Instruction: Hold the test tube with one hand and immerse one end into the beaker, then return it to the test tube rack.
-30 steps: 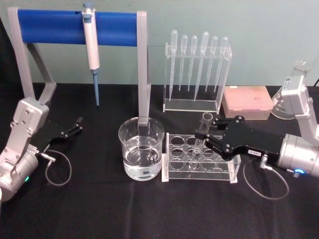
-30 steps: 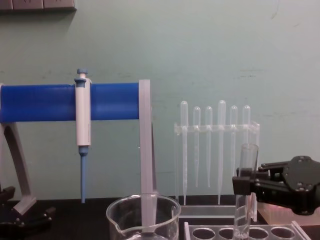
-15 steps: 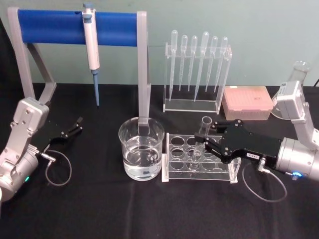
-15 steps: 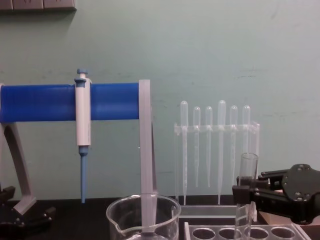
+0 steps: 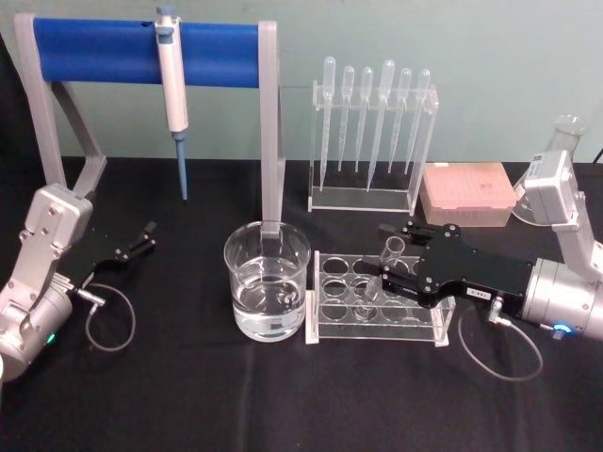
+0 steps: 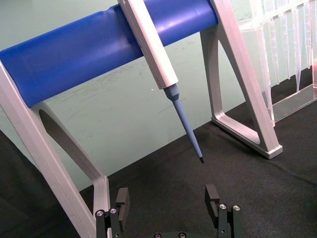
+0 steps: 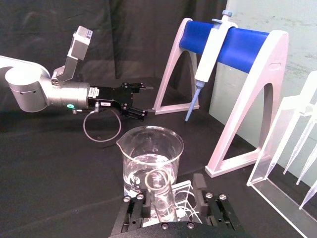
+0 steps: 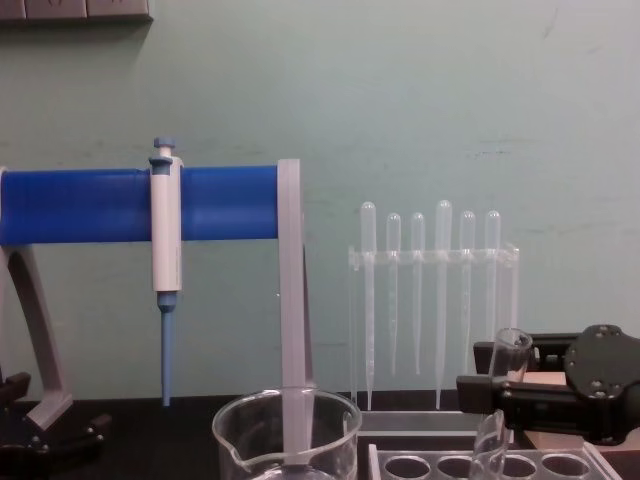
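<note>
In the rack (image 5: 325, 325), the clear test tube (image 5: 384, 266) leans.

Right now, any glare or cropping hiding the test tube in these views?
Head view: test tube faint against the rack, rim readable, no glare. Chest view: its lower end runs off the bottom edge. Right wrist view: tube sharp between the right gripper's fingers, beaker overlapping behind.

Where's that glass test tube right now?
The test tube sits tilted in the clear rack, between the right gripper's fingers, right of the beaker.
</note>
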Robot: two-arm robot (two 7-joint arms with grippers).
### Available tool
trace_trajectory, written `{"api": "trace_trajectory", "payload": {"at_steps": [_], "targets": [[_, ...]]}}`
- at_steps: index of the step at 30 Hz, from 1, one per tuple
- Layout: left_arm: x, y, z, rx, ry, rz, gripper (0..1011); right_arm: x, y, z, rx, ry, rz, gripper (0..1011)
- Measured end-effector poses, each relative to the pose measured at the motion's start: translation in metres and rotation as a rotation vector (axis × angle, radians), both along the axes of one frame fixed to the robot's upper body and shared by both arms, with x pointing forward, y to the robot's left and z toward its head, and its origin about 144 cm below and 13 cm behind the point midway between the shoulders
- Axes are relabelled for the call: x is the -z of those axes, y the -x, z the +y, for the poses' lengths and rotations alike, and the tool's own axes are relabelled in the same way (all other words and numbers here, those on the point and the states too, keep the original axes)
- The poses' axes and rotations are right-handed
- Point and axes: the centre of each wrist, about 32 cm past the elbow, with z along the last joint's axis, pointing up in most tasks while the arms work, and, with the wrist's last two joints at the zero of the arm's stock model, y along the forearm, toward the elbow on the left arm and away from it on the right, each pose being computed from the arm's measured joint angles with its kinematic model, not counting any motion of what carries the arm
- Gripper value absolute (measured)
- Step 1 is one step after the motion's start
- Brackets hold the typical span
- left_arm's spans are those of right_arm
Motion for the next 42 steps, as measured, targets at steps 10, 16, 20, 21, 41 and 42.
{"api": "trace_trajectory", "payload": {"at_steps": [10, 16, 20, 21, 41, 42], "targets": [[0.000, 0.000, 0.000, 0.000, 0.000, 0.000, 1000, -0.008, 0.004, 0.001, 0.002, -0.021, -0.034, 818], [0.000, 0.000, 0.000, 0.000, 0.000, 0.000, 1000, -0.026, 0.015, 0.000, 0.010, -0.071, -0.093, 984], [0.000, 0.000, 0.000, 0.000, 0.000, 0.000, 1000, -0.036, 0.022, 0.001, 0.021, -0.107, -0.126, 1002], [0.000, 0.000, 0.000, 0.000, 0.000, 0.000, 1000, -0.038, 0.024, 0.001, 0.029, -0.114, -0.130, 1002], [0.000, 0.000, 0.000, 0.000, 0.000, 0.000, 1000, -0.004, 0.051, 0.019, 0.506, -0.183, -0.024, 1002], [0.000, 0.000, 0.000, 0.000, 0.000, 0.000, 1000, -0.002, 0.051, 0.019, 0.521, -0.178, -0.022, 1002]]}}
